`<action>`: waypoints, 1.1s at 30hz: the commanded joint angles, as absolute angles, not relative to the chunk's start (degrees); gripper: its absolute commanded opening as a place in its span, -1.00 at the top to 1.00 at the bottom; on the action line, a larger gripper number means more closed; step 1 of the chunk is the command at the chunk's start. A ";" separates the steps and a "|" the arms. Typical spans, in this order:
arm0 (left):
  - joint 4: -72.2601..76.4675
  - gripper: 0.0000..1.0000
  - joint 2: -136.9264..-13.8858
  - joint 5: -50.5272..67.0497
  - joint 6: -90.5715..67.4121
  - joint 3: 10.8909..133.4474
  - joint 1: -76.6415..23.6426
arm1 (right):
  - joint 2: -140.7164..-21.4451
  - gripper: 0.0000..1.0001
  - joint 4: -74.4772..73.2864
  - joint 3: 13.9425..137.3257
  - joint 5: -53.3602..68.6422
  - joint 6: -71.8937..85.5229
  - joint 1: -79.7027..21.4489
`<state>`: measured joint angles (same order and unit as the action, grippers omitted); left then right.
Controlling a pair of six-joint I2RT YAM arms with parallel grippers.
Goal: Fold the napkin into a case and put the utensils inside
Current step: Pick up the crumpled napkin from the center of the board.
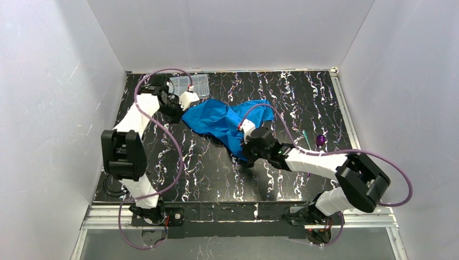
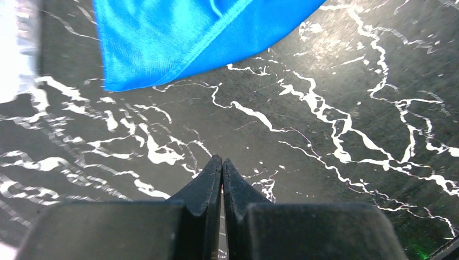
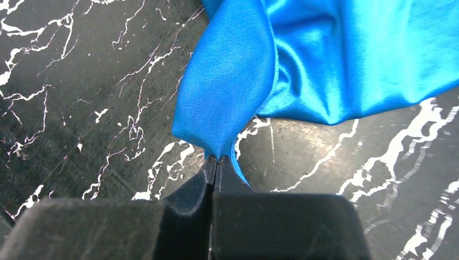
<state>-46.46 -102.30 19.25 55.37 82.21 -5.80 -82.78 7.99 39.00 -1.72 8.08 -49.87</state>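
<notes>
Black marbled tabletop point(image 1: 216, 173) carries the crumpled napkin point(image 1: 216, 122), far centre, with a near corner pinched tight in the right pincer point(image 3: 216, 160). The left pincer point(image 2: 222, 162) is closed on nothing, short of the cloth. The spreading step likely needs it reopened onto that corner. The utensils point(image 1: 319, 140) lie to the right.

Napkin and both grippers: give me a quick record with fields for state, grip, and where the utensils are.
napkin: crumpled, not yet folded
left gripper: shut on nothing, napkin corner ahead of it, apart
right gripper: shut on a fold of the napkin
utensils: lying right of the napkin, apart from it
clear box: at the far edge, beyond the napkin
</notes>
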 commanded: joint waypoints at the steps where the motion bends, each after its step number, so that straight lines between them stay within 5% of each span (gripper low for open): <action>1: -47.37 1.00 -93.59 23.30 52.87 80.39 -6.08 | -75.59 0.97 4.08 42.12 -7.34 5.41 -50.85; 5: -47.04 0.94 -91.54 23.96 55.10 77.90 -6.14 | -70.48 0.97 0.36 42.26 -9.44 4.66 -51.25; 8: -45.37 0.13 -93.22 22.39 56.37 76.64 -7.01 | -68.10 0.97 -5.94 43.97 -12.41 3.44 -51.39; 12: -42.82 -0.18 -97.54 22.18 58.06 78.25 -7.91 | -64.44 0.97 -13.64 44.63 -18.26 1.90 -51.41; 22: -46.69 -0.22 -105.46 19.84 70.58 80.76 -11.54 | -63.40 0.97 -17.42 42.63 -22.88 1.99 -51.40; 33: -43.62 0.00 -111.89 16.67 72.51 80.57 -12.39 | -64.77 0.97 -15.89 42.66 -25.34 0.87 -51.42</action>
<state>-43.68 -110.78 17.41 71.02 80.90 -12.21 -65.41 -17.32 42.30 -23.46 1.43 -51.13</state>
